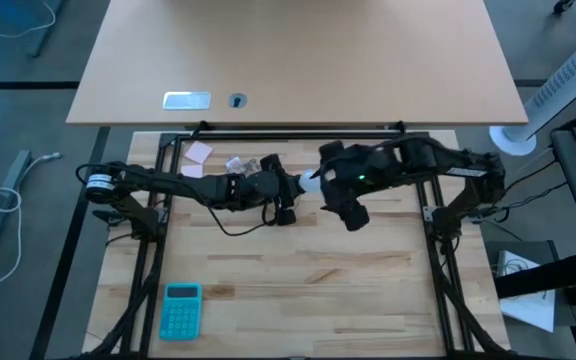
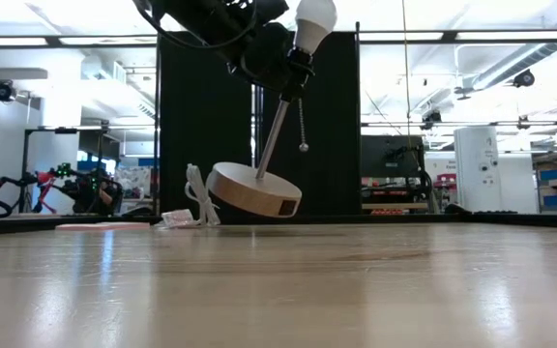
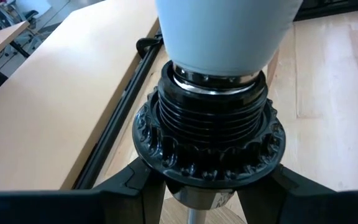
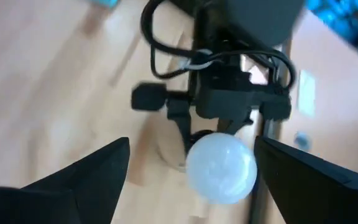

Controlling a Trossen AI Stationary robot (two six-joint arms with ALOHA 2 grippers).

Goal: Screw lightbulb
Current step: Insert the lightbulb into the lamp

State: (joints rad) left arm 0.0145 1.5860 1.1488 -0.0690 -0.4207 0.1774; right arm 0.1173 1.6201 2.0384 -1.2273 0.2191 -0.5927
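Observation:
A small lamp has a round wooden disc base, a thin rod and a black ribbed socket. The white lightbulb sits in the socket's mouth. My left gripper is shut on the lamp just under the socket and holds it up at a tilt. My right gripper is open. Its two fingers are still short of the lightbulb, touching nothing. The disc is tilted; I cannot tell whether its low edge touches the table. My left gripper pinches the lamp's neck just below the socket's toothed collar between its two fingers, one on each side. It comes from the table's left, slanting a little downward. The rod and disc hang tilted below the fingers, and the lightbulb points away past the fingertips.
A teal calculator lies near the front left. Pink notes and a bundled white cord lie at the back left. A black cord trails under the left arm. A pull chain dangles from the socket.

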